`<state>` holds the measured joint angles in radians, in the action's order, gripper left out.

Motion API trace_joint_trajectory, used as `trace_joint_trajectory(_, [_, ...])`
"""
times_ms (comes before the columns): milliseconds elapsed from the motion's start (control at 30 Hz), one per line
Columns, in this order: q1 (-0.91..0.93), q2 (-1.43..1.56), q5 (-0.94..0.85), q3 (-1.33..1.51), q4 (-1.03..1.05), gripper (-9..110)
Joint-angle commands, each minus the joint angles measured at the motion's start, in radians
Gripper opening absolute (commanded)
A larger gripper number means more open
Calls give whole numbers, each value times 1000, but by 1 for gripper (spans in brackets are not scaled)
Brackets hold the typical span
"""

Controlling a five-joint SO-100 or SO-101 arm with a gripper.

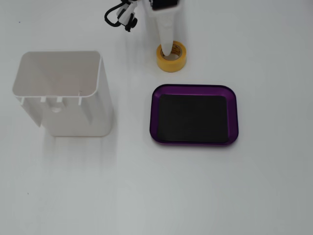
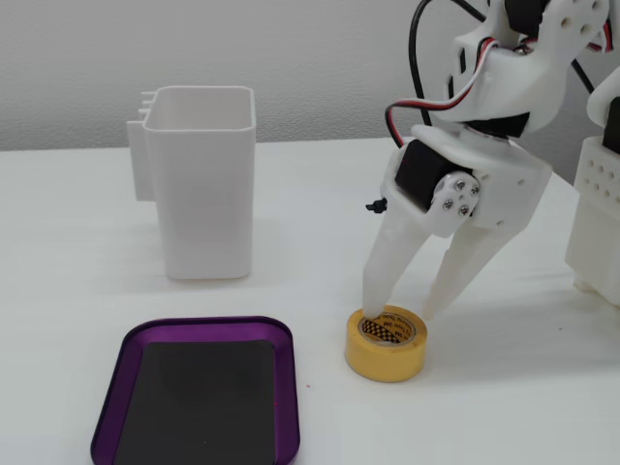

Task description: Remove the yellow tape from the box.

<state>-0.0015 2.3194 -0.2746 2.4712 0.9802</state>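
Observation:
The yellow tape lies flat on the white table, outside the purple box and just beyond its far edge in a fixed view. The box's black bottom is bare. My white gripper reaches down over the roll. One fingertip is inside the pale core. The other finger stands outside the roll's far side. The jaws are spread wider than the roll's wall, so they do not clamp it.
A tall white plastic bin stands left of the box and tape. The arm's white base is at the right edge. Black cables hang by the arm.

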Motion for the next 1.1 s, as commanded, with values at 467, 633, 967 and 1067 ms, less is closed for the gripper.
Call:
trace_joint_trajectory(467, [0, 680, 12, -71, 264, 16])
trace_joint_trajectory(633, [12, 953, -2, 146, 275, 16])
trace_joint_trajectory(967, [11, 1115, 140, 482, 265, 16])
trace_joint_trajectory(1067, [11, 1112, 215, 517, 241, 16])
